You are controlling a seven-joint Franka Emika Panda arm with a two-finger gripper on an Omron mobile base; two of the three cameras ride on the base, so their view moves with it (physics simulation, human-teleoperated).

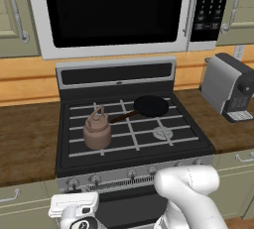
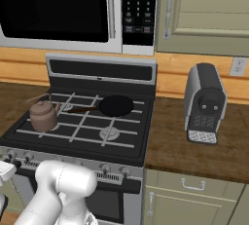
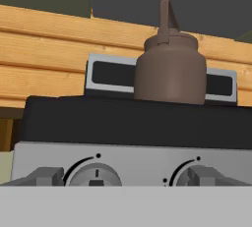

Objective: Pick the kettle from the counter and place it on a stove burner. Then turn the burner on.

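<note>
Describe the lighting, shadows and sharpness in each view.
Left base view: flat, even light, no glare on the kettle; faint shadow beneath it. Right base view: equally soft, frying pan matte black. Hand view: kettle dim, edges slightly soft, stove knobs coarsely rendered.

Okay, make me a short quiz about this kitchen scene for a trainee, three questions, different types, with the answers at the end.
1. True or false: the kettle stands on the counter.
2. What sits on the back right of the stove? A) a black frying pan B) a pot C) a cutting board
3. Fill in: the hand view looks at the control ____ on the stove front.

Key:
1. False; it stands upright on the grate over the front left stove burner.
2. A, the frying pan, handle pointing toward the kettle.
3. Knobs; two knobs show below the kettle.
</note>
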